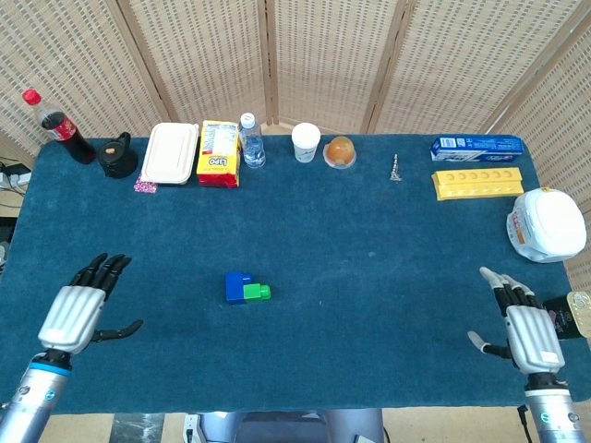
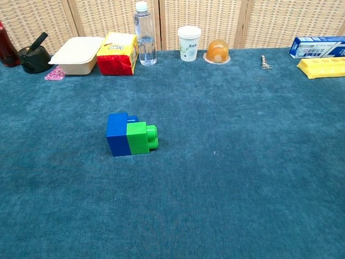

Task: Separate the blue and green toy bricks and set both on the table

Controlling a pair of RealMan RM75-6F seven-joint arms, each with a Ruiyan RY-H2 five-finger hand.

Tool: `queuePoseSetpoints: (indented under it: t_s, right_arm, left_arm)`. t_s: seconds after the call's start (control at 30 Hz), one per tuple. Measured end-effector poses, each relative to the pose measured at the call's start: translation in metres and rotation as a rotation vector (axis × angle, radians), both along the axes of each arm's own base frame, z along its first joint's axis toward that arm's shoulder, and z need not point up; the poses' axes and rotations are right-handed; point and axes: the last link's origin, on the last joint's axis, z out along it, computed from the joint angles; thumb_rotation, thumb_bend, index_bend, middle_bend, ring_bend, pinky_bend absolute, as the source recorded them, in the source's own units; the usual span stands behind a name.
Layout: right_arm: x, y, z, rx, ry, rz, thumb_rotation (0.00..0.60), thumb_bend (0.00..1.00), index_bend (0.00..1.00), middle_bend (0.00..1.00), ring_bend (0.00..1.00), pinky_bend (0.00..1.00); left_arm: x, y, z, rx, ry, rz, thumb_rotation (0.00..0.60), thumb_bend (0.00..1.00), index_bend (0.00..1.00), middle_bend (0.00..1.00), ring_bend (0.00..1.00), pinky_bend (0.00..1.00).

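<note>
Bricks remain joined, blue brick (image 1: 237, 286) to green brick (image 1: 256, 293); left hand (image 1: 78, 312) and right hand (image 1: 524, 328) spread wide, empty, well apart from them.

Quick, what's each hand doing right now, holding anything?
Left hand: open, fingers spread, holding nothing.
Right hand: open, holding nothing.
</note>
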Motion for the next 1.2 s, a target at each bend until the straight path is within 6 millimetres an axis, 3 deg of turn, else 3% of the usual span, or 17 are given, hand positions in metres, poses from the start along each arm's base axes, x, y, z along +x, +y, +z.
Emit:
queuePoseSetpoints:
  t_s: [0.33, 0.5, 1.2]
  right_arm:
    - [-0.002, 0.006, 0.005, -0.020, -0.004, -0.003, 0.600, 0.25, 0.05, 0.16, 0.14, 0.12]
    - [-0.004, 0.008, 0.008, -0.024, -0.003, -0.010, 0.600, 0.25, 0.05, 0.16, 0.14, 0.12]
    - [-0.015, 0.013, 0.017, -0.044, 0.005, -0.045, 0.600, 0.25, 0.05, 0.16, 0.14, 0.12]
  left_arm:
    - [0.040, 0.043, -0.041, -0.140, 0.054, -0.069, 0.375, 0.30, 0.16, 0.16, 0.10, 0.26]
    - [0.052, 0.058, -0.062, -0.194, 0.116, -0.098, 0.426, 0.30, 0.16, 0.16, 0.10, 0.26]
    - [0.089, 0.093, -0.132, -0.335, 0.204, -0.077, 0.432, 0.30, 0.16, 0.16, 0.10, 0.27]
